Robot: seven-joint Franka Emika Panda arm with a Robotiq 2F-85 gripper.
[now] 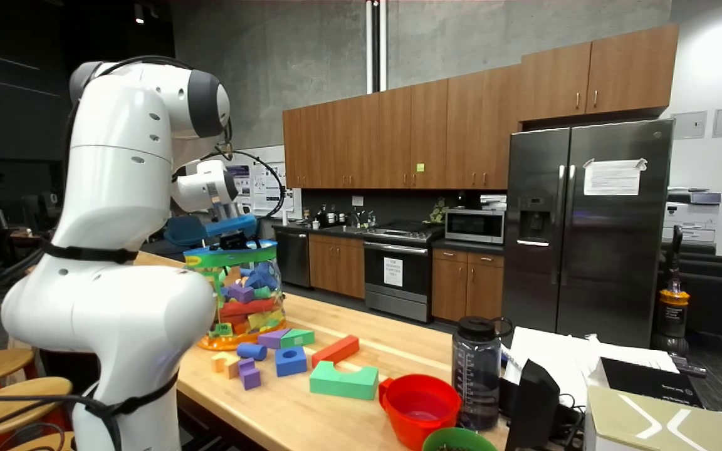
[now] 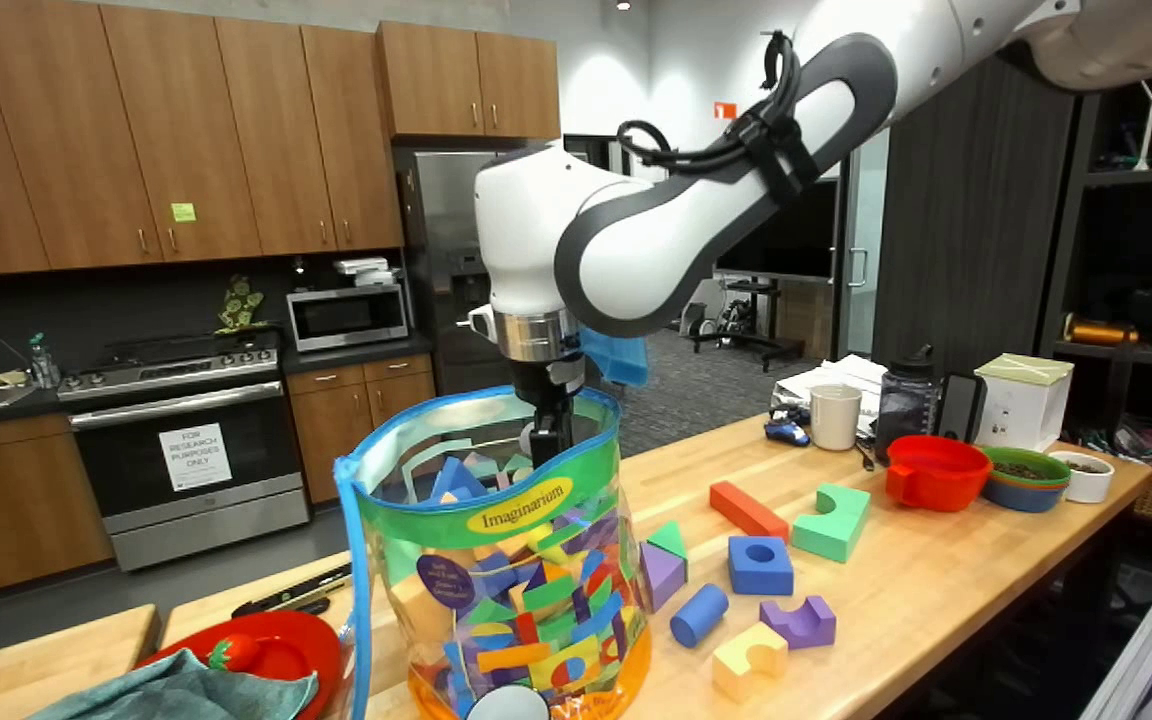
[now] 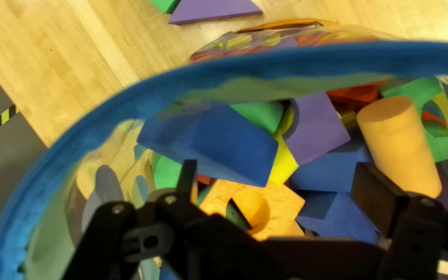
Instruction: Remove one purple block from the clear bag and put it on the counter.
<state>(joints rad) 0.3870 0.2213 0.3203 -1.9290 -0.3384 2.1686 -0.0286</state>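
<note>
The clear bag [image 1: 261,253] stands on the wooden counter [image 1: 298,416], full of multicoloured blocks. Its blue-edged open top shows in an exterior view [image 2: 436,520] and in the wrist view [image 3: 130,95]. My gripper [image 3: 280,182] points down inside the bag's mouth, open, with nothing held between its fingers. In an exterior view the gripper [image 2: 550,430] is partly behind the bag's rim. A purple block with a curved cut-out [image 3: 317,130] lies among the blocks, ahead of the fingers in the wrist view. An orange block with a hole [image 3: 282,204] and blue blocks lie below the jaws.
On the counter beside the bag lie a purple triangle [image 2: 663,572], a purple arch [image 2: 800,622], a blue cylinder [image 2: 699,614], a blue holed block [image 2: 760,566] and other blocks. A red bowl [image 2: 936,475] and a dark bottle [image 2: 906,400] stand farther along. A red plate [image 2: 321,640] is opposite.
</note>
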